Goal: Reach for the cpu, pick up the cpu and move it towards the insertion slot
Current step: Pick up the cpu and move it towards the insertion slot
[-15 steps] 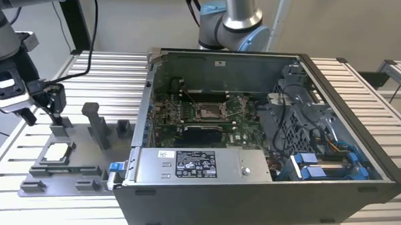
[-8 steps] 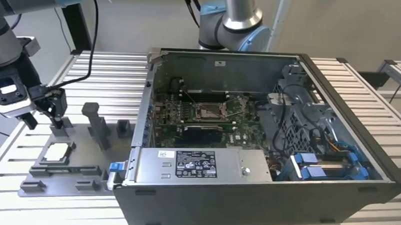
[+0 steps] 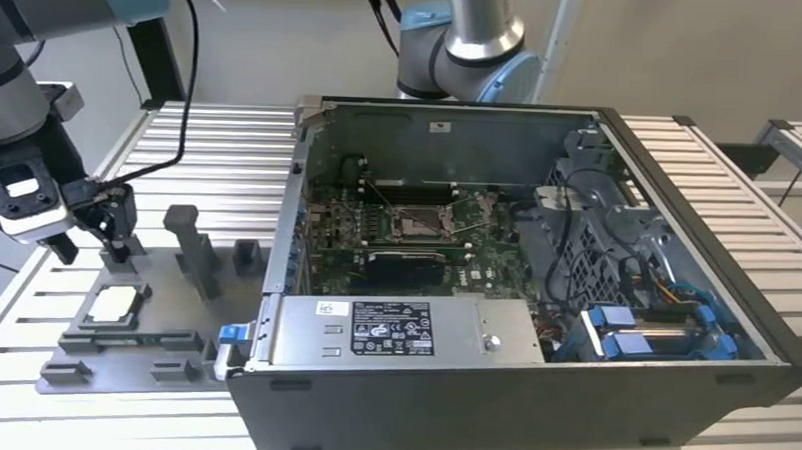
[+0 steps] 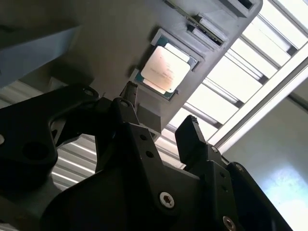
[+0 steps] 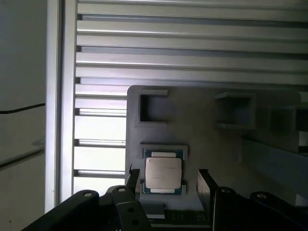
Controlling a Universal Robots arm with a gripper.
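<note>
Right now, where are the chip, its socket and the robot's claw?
cpu (image 5: 163,173): first wrist view, middle of its silvery face.
insertion slot (image 3: 421,223): exterior view, its pale centre.
gripper (image 4: 160,103): second wrist view, midway between its open fingertips.

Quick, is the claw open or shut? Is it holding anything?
Claw: open, holding nothing. The cpu lies in its grey holder, not touched.

Bench (image 3: 204,138): ribbed silver aluminium slats. Carries, toward the exterior view's left, one flat grey fixture plate (image 3: 170,322) with upright blocks. Just beside it, on the exterior view's right, one open dark computer case (image 3: 502,409).
</note>
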